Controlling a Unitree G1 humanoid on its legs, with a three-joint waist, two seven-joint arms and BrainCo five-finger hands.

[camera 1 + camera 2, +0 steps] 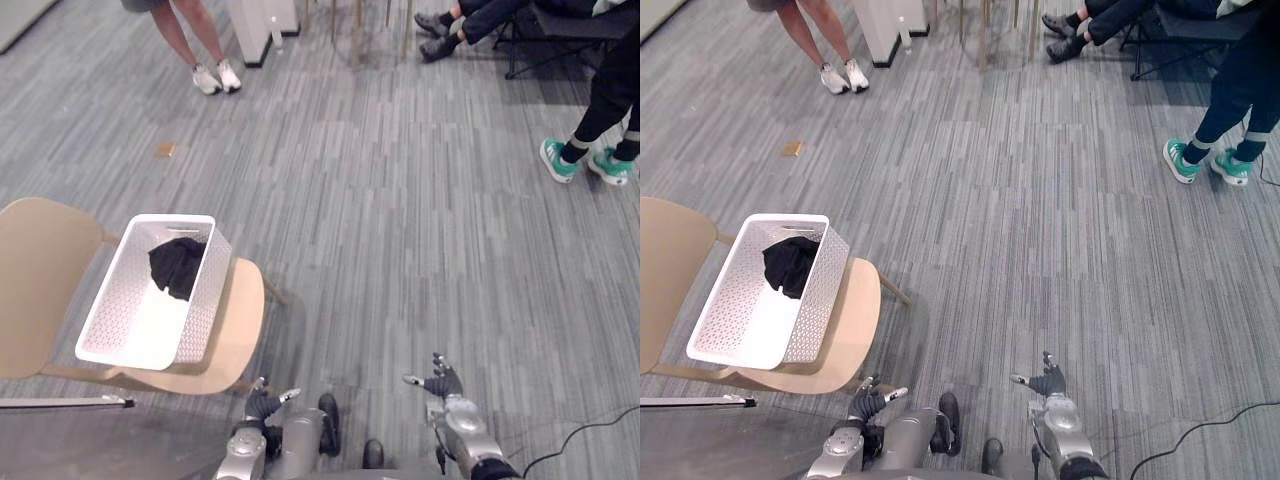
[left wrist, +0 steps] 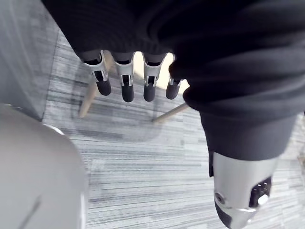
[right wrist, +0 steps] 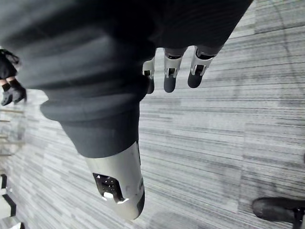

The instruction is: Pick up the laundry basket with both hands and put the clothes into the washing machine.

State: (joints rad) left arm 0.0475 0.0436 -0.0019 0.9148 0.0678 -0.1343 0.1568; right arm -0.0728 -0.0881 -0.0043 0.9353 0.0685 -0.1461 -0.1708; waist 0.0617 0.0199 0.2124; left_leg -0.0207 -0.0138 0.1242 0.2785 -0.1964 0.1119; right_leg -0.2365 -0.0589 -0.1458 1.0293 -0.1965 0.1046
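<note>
A white perforated laundry basket (image 1: 205,305) rests on the seat of a light wooden chair (image 1: 238,325) at the left. A dark garment (image 1: 176,265) lies inside it near the far end. My left hand (image 1: 262,404) hangs low near the chair's front corner, fingers (image 2: 126,86) relaxed and holding nothing. My right hand (image 1: 440,384) hovers over the grey floor to the right, well away from the basket, with its fingers (image 3: 170,76) straight and empty.
Grey striped carpet floor (image 1: 400,220) stretches ahead. A person in white shoes (image 1: 215,77) stands at the back left beside a white stand (image 1: 262,30). Another person in teal shoes (image 1: 585,162) stands at the right, and a seated person's feet (image 1: 440,35) show at the back.
</note>
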